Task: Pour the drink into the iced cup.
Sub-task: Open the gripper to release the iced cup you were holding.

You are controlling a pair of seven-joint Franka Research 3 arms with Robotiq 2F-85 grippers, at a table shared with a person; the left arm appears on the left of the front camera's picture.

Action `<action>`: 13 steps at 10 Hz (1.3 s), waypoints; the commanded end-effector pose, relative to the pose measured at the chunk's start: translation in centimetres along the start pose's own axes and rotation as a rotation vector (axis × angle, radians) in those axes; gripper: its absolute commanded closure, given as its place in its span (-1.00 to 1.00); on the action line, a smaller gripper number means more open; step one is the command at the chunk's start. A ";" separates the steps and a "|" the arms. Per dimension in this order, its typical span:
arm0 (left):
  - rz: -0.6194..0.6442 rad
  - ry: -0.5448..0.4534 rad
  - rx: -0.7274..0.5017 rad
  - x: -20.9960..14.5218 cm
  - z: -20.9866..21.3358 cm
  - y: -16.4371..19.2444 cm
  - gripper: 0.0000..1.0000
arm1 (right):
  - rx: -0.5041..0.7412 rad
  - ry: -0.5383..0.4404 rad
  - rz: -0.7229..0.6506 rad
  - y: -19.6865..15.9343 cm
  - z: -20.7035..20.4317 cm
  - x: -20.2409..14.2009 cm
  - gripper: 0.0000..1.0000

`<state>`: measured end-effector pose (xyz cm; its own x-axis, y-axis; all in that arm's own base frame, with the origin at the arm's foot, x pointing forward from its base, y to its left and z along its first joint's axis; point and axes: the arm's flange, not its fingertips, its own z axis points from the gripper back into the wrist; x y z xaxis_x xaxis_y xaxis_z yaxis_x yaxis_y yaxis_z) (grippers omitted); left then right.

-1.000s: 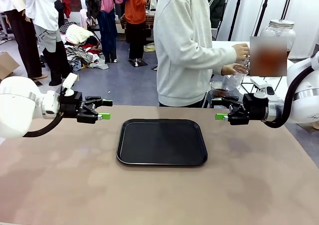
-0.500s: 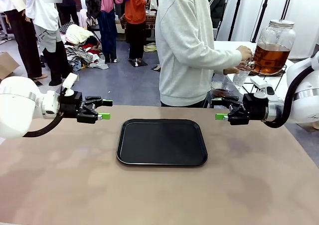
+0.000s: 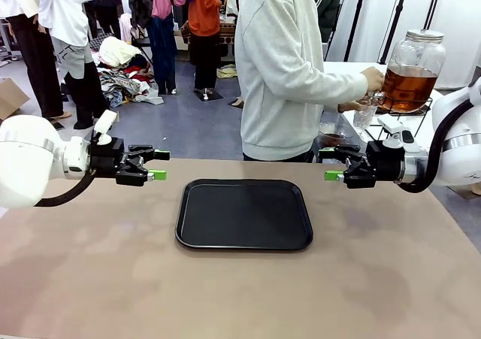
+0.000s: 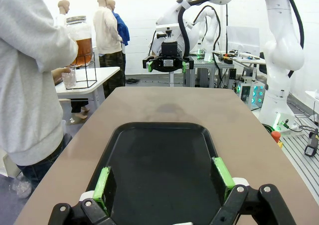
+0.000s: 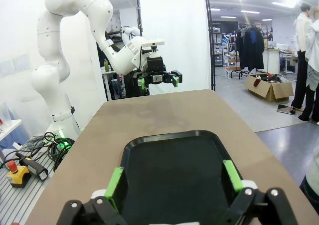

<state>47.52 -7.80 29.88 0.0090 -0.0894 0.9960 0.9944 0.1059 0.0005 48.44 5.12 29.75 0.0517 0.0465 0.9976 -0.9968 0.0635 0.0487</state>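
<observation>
The drink is amber liquid in a large clear glass jar (image 3: 411, 74) with a metal lid, on a wire stand on a side table at the far right. A person in a white sweatshirt holds a clear cup (image 3: 364, 116) below the jar's tap with one hand, the other hand at the tap; ice in it cannot be made out. The jar (image 4: 81, 39) and cup (image 4: 69, 78) also appear at the left of the left wrist view. My left gripper (image 3: 159, 165) hovers open left of the black tray (image 3: 244, 237). My right gripper (image 3: 329, 165) hovers open to its right. Both are empty.
The black tray (image 4: 159, 135) lies bare between my green-padded fingers (image 4: 102, 182); in the right wrist view the tray (image 5: 174, 155) lies likewise ahead. The brown table stretches wide around it. Other people stand far behind, near clothes on the floor.
The person has moved the cup sideways to the jar's tap. Both arms have stayed still with jaws open.
</observation>
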 end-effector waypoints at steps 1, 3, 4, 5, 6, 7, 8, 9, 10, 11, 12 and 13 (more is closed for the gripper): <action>0.002 0.000 0.002 0.2 -0.1 0.0 -1.00 | -0.004 0.005 0.006 0.0 0.0 0.2 -1.00; 0.002 0.000 0.002 0.2 -0.1 0.0 -1.00 | -0.004 0.005 0.006 0.0 0.0 0.2 -1.00; 0.002 0.000 0.002 0.2 -0.1 0.0 -1.00 | -0.004 0.005 0.006 0.0 0.0 0.2 -1.00; 0.002 0.000 0.002 0.2 -0.1 0.0 -1.00 | -0.004 0.005 0.006 0.0 0.0 0.2 -1.00; 0.002 0.000 0.002 0.2 -0.1 0.0 -1.00 | -0.004 0.005 0.006 0.0 0.0 0.2 -1.00; 0.002 0.000 0.002 0.2 -0.1 0.0 -1.00 | -0.004 0.005 0.006 0.0 0.0 0.2 -1.00; 0.002 0.000 0.002 0.2 -0.1 0.0 -1.00 | -0.004 0.005 0.006 0.0 0.0 0.2 -1.00; 0.002 0.000 0.002 0.2 -0.1 0.0 -1.00 | -0.004 0.005 0.006 0.0 0.0 0.2 -1.00; 0.002 0.000 0.002 0.2 -0.1 0.0 -1.00 | -0.004 0.005 0.006 0.0 0.0 0.2 -1.00; 0.002 0.000 0.002 0.2 -0.1 0.0 -1.00 | -0.004 0.005 0.006 0.0 0.0 0.2 -1.00; 0.002 0.000 0.002 0.2 -0.1 0.0 -1.00 | -0.004 0.005 0.006 0.0 0.0 0.2 -1.00; 0.002 0.000 0.002 0.2 -0.1 0.0 -1.00 | -0.004 0.005 0.006 0.0 0.0 0.2 -1.00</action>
<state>47.52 -7.80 29.88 0.0090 -0.0894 0.9960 0.9944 0.1059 0.0005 48.44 5.12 29.75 0.0517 0.0465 0.9976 -0.9968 0.0635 0.0487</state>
